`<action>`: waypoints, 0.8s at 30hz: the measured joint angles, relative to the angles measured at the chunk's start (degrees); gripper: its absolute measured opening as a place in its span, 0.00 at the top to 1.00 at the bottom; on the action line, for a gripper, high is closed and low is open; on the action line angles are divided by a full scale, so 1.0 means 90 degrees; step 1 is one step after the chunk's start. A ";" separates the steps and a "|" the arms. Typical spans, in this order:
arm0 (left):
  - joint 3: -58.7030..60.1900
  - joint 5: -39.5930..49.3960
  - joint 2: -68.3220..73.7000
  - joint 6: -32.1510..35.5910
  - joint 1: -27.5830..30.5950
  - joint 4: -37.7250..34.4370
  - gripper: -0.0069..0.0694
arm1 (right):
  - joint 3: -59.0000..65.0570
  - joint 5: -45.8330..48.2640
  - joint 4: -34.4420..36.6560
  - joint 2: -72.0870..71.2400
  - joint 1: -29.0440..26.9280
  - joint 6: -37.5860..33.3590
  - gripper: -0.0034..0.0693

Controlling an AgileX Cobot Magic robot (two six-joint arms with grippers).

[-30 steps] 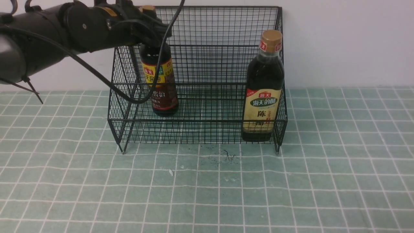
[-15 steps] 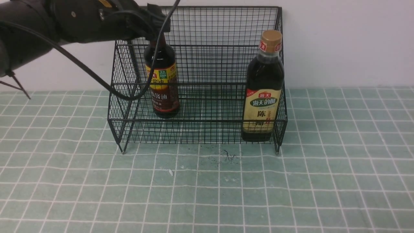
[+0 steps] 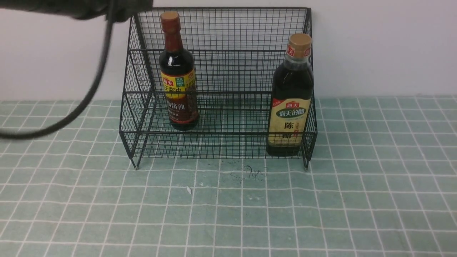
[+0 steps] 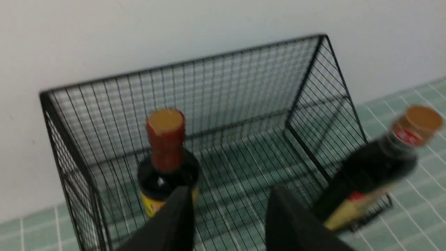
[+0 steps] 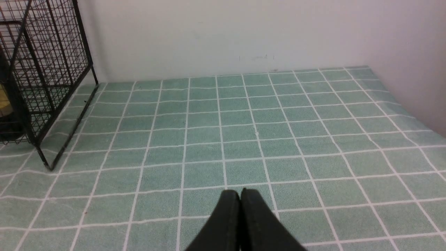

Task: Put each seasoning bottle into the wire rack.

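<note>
The wire rack (image 3: 228,32) stands against the back wall. The slim seasoning bottle (image 3: 177,71) with the red-brown cap is upright inside it on the left, free of any grip. The wider tan-capped bottle (image 3: 292,96) stands inside at the rack's right end behind the front rail. In the left wrist view my left gripper (image 4: 230,195) is open above and in front of the rack (image 4: 223,80), with nothing between its fingers; the slim bottle (image 4: 166,150) and the wider bottle (image 4: 376,174) lie beyond it. My right gripper (image 5: 240,193) is shut and empty over the tiled cloth.
A green tiled cloth (image 3: 228,207) covers the table. The left arm (image 3: 89,7) and its cable (image 3: 82,103) cross the top left of the front view. The rack's right side (image 5: 52,69) shows in the right wrist view, with a wall (image 5: 418,52) beyond.
My left gripper has let go of the slim bottle's neck and pulled up and away to the left. The bottle stays upright in the rack. The right arm has not moved.
</note>
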 joint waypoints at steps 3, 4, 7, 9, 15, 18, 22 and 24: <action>0.0000 0.0951 -0.0550 -0.0059 0.0000 -0.0113 0.87 | 0.0000 0.0000 0.0000 0.0000 0.0000 0.0000 0.97; 0.0000 0.1172 -0.0731 -0.0074 0.0000 -0.0165 0.89 | 0.0000 0.0000 0.0000 0.0000 0.0000 0.0000 0.97; 0.0013 0.1588 -0.1176 -0.0073 0.0000 -0.0297 0.91 | 0.0000 0.0000 0.0000 0.0000 0.0000 0.0000 0.97; 0.0111 0.1918 -0.1683 -0.0075 0.0000 -0.0518 0.92 | 0.0000 0.0000 0.0000 0.0000 0.0000 0.0000 0.97; 0.0165 0.2497 -0.2297 -0.0080 0.0000 -0.0809 0.92 | 0.0000 0.0000 0.0000 0.0000 0.0000 0.0000 0.97; 0.0184 0.2554 -0.2574 -0.0118 0.0000 -0.1121 0.92 | 0.0000 0.0000 0.0000 0.0000 0.0000 0.0000 0.97; 0.0189 0.2368 -0.2860 0.0387 0.0000 -0.1341 0.92 | 0.0000 0.0000 0.0000 0.0000 0.0000 0.0000 0.97; 0.0189 0.2108 -0.3006 0.0776 0.0000 -0.1164 0.92 | 0.0000 0.0000 0.0000 0.0000 0.0000 0.0000 0.97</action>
